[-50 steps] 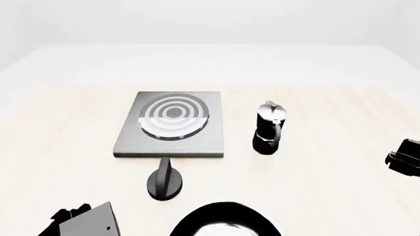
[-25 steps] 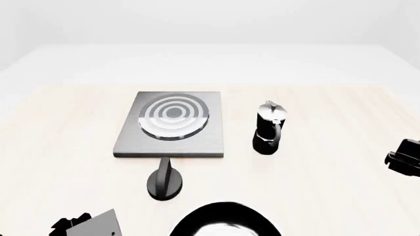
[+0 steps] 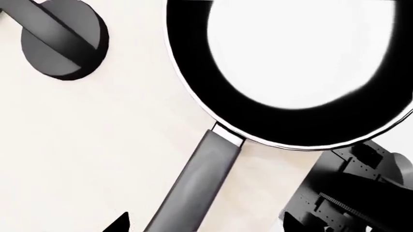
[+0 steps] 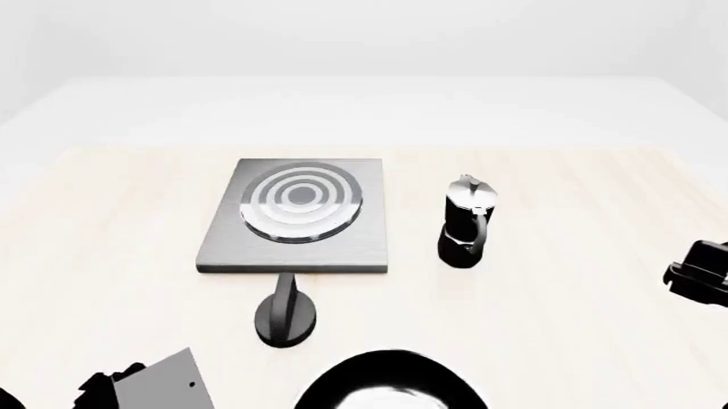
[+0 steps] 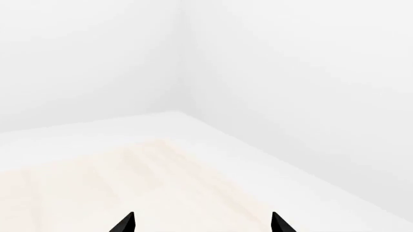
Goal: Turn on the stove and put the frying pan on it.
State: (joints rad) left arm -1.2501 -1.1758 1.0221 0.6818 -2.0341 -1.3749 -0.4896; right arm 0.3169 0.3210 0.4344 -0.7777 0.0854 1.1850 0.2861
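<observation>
The stove (image 4: 298, 223) is a grey slab with a ringed burner (image 4: 302, 203) at mid-table. Its black knob (image 4: 285, 313) (image 3: 63, 38) stands just in front of the slab. The frying pan (image 4: 393, 385) (image 3: 290, 72) lies at the near edge, cut off in the head view. In the left wrist view its long dark handle (image 3: 200, 183) runs between the spread tips of my left gripper (image 3: 206, 226), which is open and above it. My right gripper (image 5: 202, 224) is open and holds nothing, over bare table at the right.
A black-and-silver moka pot (image 4: 466, 223) stands right of the stove. My left arm (image 4: 148, 388) shows at the bottom left and my right arm (image 4: 700, 271) at the right edge. Dark robot hardware (image 3: 348, 193) sits close beside the pan's rim.
My left arm has shifted slightly up the head view. The right arm has edged a little left. Pan, knob and stove are unmoved.
</observation>
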